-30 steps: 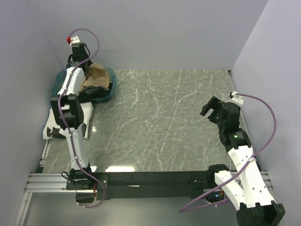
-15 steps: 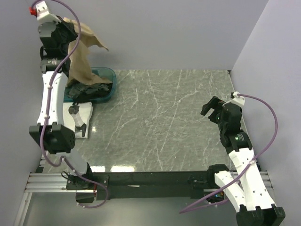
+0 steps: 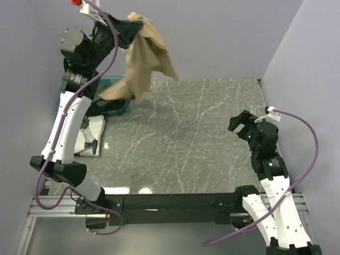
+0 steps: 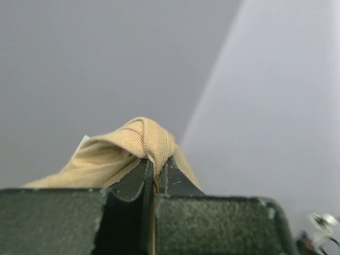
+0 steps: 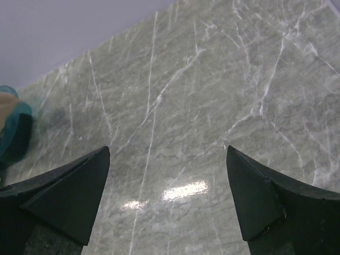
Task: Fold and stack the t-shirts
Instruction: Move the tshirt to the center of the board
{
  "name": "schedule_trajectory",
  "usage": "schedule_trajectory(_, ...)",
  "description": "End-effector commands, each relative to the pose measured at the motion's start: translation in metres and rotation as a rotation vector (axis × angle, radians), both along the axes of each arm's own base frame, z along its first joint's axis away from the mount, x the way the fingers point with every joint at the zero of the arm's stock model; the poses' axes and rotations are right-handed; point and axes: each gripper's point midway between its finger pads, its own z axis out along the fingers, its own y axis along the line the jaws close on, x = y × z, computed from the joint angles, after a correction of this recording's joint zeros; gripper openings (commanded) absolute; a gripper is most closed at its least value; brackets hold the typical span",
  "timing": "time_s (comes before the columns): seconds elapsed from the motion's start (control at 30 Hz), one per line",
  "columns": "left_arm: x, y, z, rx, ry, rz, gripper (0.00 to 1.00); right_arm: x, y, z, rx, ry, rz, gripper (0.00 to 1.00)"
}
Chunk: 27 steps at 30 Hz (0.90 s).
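Observation:
My left gripper [image 3: 129, 25] is raised high at the back left and shut on a tan t-shirt [image 3: 146, 56], which hangs in the air and swings to the right of the teal basket [image 3: 121, 109]. In the left wrist view the tan ribbed cloth [image 4: 135, 141] is pinched between the closed jaws of that gripper [image 4: 156, 169]. Dark clothing [image 3: 101, 108] lies in the basket. My right gripper [image 3: 240, 125] is open and empty above the right side of the table; it also shows in the right wrist view [image 5: 169, 186].
The grey marble table [image 3: 180, 138] is walled by lilac panels at the back and sides. A white sheet [image 3: 90, 135] lies at the left in front of the basket. The basket's edge shows at the left of the right wrist view [image 5: 13, 133].
My left arm has lifted the tan t-shirt out of the basket and swung it up and to the right. My right gripper has barely moved.

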Motion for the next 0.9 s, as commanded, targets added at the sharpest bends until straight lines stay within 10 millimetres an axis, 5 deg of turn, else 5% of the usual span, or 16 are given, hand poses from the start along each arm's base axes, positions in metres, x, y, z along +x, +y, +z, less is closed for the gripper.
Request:
schedule_trajectory(0.0, -0.075, -0.027, 0.062, -0.027, -0.2, -0.223, 0.01, 0.0, -0.003, 0.012, -0.002, -0.069, -0.012, 0.96)
schedule_trajectory(0.23, -0.145, -0.069, 0.08, -0.053, -0.286, -0.482, 0.01, -0.005, -0.01, 0.011, -0.011, -0.067, -0.049, 0.96)
schedule_trajectory(0.37, -0.138, -0.066, 0.066, -0.101, -0.26, -0.41, 0.01, -0.007, -0.007, 0.011, -0.005, -0.08, -0.029, 0.96)
schedule_trajectory(0.47, -0.103, -0.062, 0.022, -0.129, -0.132, -0.296, 0.03, -0.007, -0.003, 0.013, 0.002, -0.099, -0.009, 0.96)
schedule_trajectory(0.57, -0.041, -0.055, -0.064, -0.145, 0.09, -0.097, 0.19, -0.005, -0.001, 0.01, 0.004, -0.09, 0.0, 0.96)
schedule_trajectory(0.6, -0.015, -0.058, -0.12, -0.105, 0.213, -0.031, 0.27, -0.003, 0.002, 0.006, 0.003, -0.072, 0.02, 0.96)
schedule_trajectory(0.67, 0.016, -0.053, -0.183, -0.053, 0.377, 0.088, 0.48, -0.002, 0.004, 0.005, 0.001, -0.051, 0.03, 0.96)
schedule_trajectory(0.7, 0.033, -0.05, -0.259, 0.06, 0.579, 0.17, 0.72, 0.0, 0.005, 0.0, -0.001, -0.027, 0.038, 0.96)
schedule_trajectory(0.8, 0.051, -0.039, -0.332, 0.167, 0.807, 0.31, 0.97, 0.002, 0.008, -0.005, -0.006, 0.01, 0.051, 0.96)
schedule_trajectory(0.87, 0.046, -0.031, -0.358, 0.199, 0.885, 0.352, 0.99, 0.004, 0.015, -0.009, 0.0, 0.025, 0.091, 0.97)
